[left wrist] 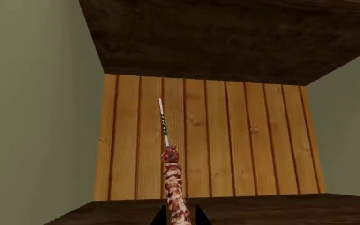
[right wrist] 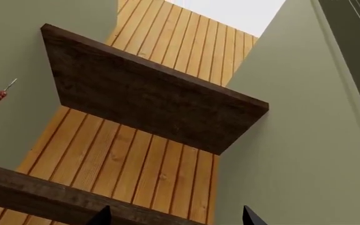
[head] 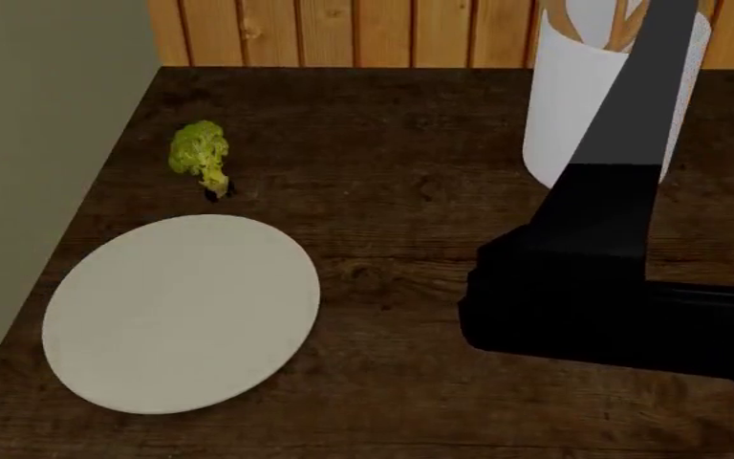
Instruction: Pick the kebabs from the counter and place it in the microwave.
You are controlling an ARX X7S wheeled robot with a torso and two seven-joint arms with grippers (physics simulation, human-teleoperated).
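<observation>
The kebabs [left wrist: 174, 187], a thin skewer with red-pink and pale chunks, stand between the jaws of my left gripper [left wrist: 181, 219], which is shut on them. The bare tip points at the wood-panelled wall. The skewer tip [right wrist: 6, 87] also shows at the edge of the right wrist view, off to one side of my right gripper [right wrist: 175, 216]. That gripper is open and holds nothing. The dark brown counter [head: 405, 191] fills the head view, and no kebabs lie on it. I cannot pick out the microwave in these views.
On the counter are a white plate [head: 183, 311], a green broccoli floret [head: 199, 151] behind it and a white utensil holder [head: 591, 105]. A black arm [head: 596, 277] crosses the right side. A dark wooden shelf [right wrist: 148, 103] juts from the panelled wall [left wrist: 230, 140], between olive cabinet sides [left wrist: 36, 117].
</observation>
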